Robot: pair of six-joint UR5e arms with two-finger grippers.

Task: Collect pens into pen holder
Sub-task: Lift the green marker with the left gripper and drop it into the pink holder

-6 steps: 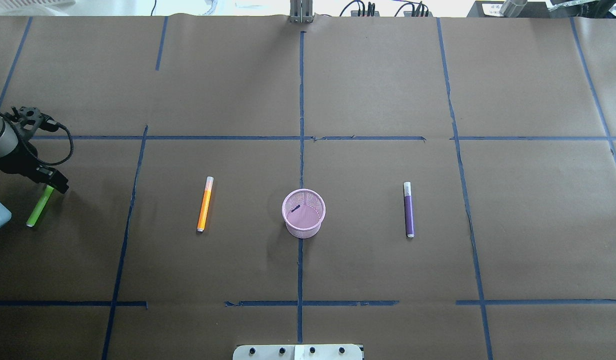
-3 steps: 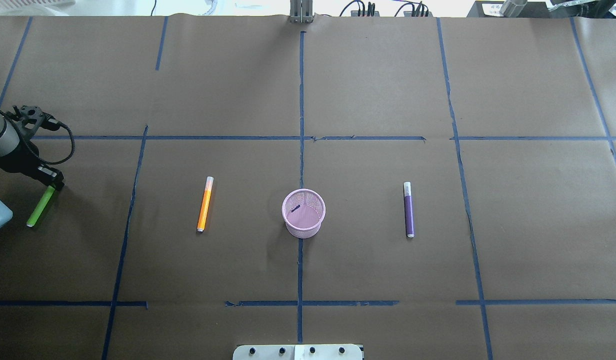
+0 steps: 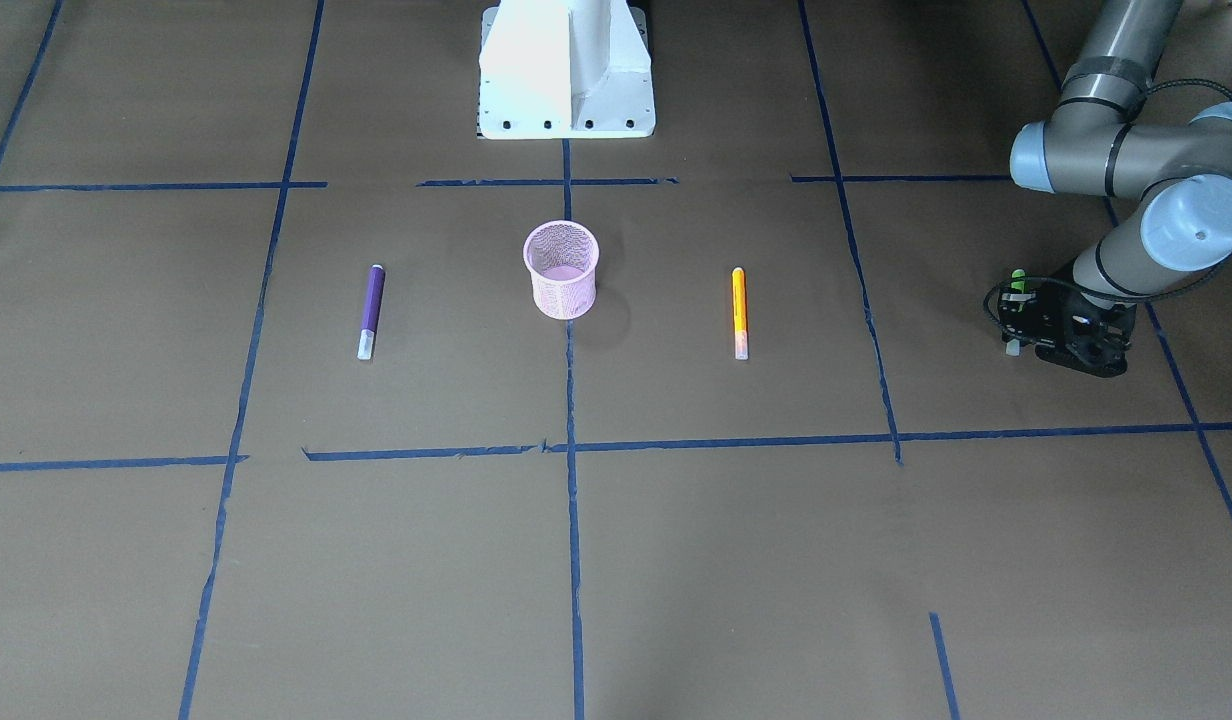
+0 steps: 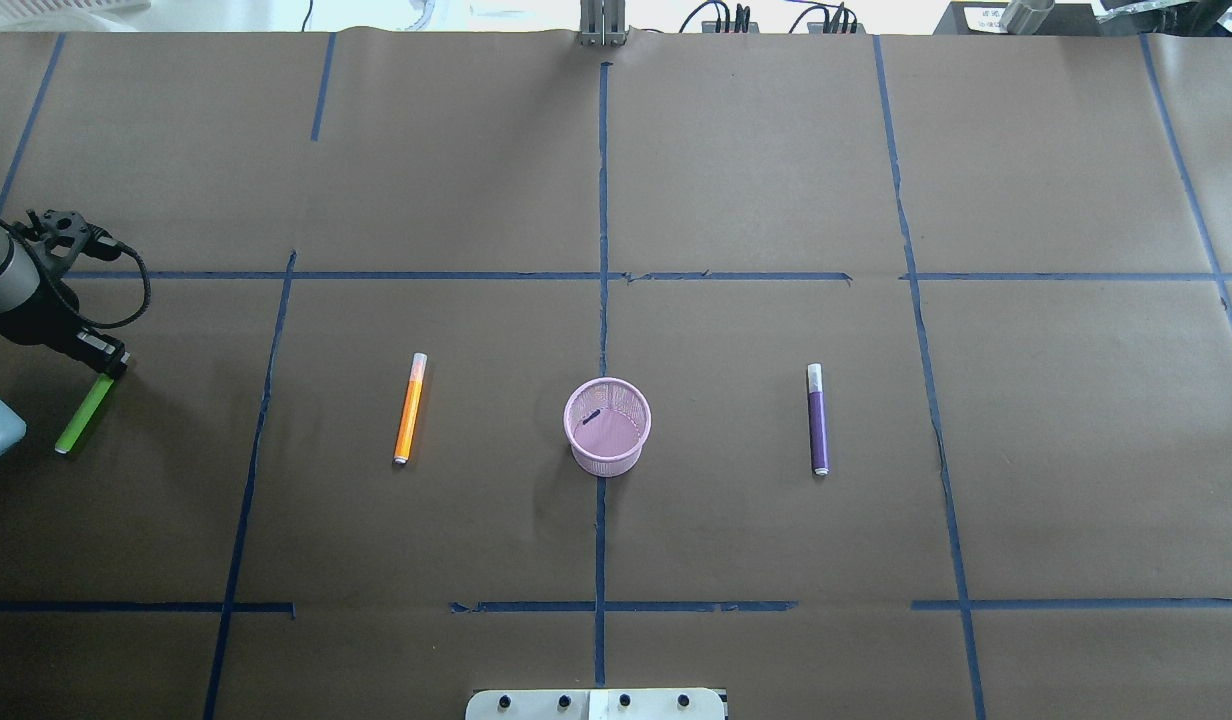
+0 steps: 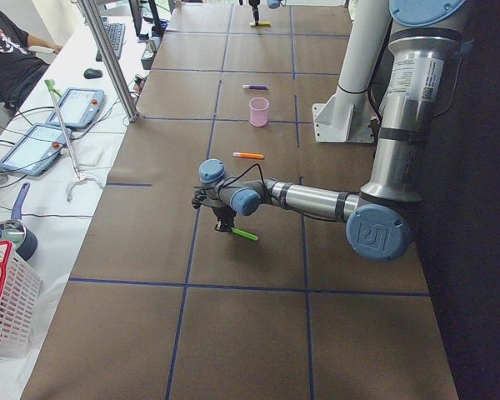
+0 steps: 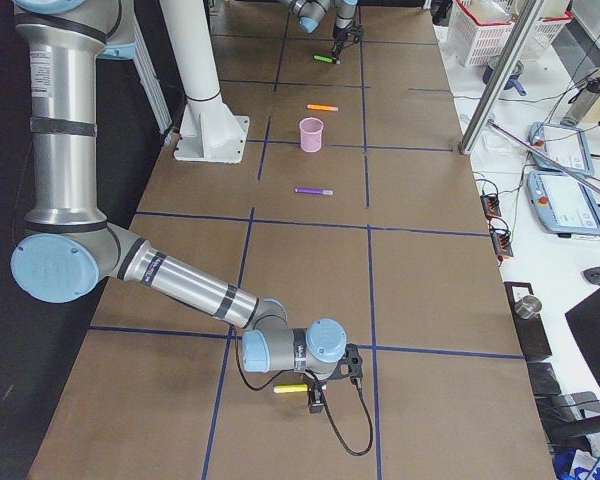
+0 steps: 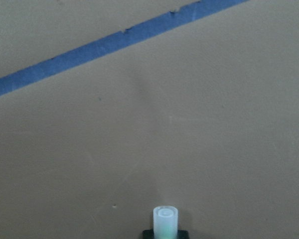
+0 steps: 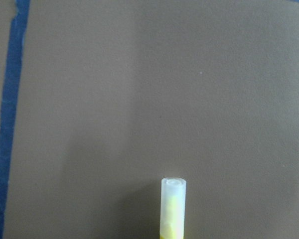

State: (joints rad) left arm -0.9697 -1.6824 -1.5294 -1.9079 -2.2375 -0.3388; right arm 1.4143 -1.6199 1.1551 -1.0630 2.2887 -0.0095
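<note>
The pink mesh pen holder stands upright mid-table. An orange pen lies to its left and a purple pen to its right, both flat on the paper. At the far left edge, my left gripper is shut on the cap end of the green pen. The green pen's pale cap shows at the bottom of the left wrist view. My right gripper is off the overhead view, right by a yellow pen. It is open.
Blue tape lines grid the brown paper. The white robot base sits in front of the holder. Beyond the table's far edge are tablets, a white basket and a seated person.
The left gripper has shifted slightly left and away along the green pen's cap end, and its fingers look closer together. The pen's other end has stayed put.
</note>
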